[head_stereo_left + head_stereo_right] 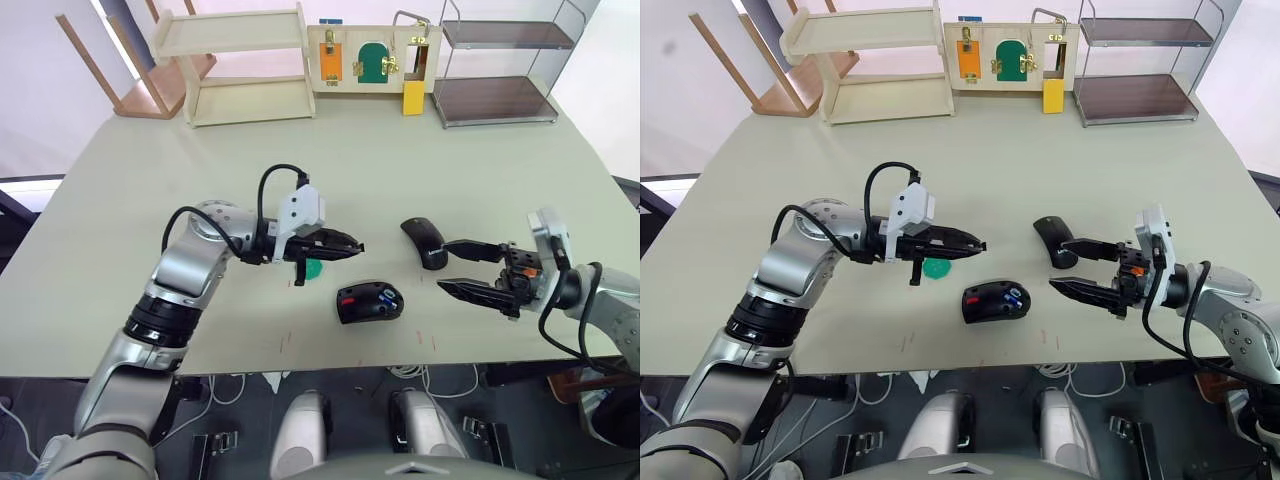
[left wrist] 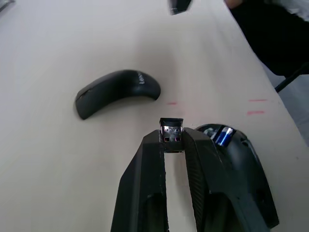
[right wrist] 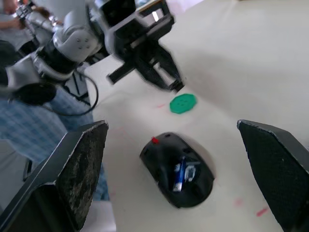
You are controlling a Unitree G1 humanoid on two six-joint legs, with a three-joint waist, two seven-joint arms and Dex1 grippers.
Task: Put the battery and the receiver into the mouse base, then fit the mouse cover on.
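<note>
I have the receiver [image 2: 172, 136] pinched between the left gripper [image 1: 352, 245]'s fingers, held above the bench [image 1: 120, 200] just short of the mouse base [image 1: 369, 301], pointing toward my right gripper for a handover. The battery [image 3: 180, 173] already sits in the base. My right gripper [image 1: 448, 268] moves in with fingers spread wide to take it; the mouse cover [image 1: 424, 242] lies near the base, ready for fitting afterwards.

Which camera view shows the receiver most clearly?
The left wrist view: the receiver sits close up, pinched between the left gripper fingertips, above the mouse base. The eye views show only that gripper's dark tip, and the right wrist view shows it blurred.
</note>
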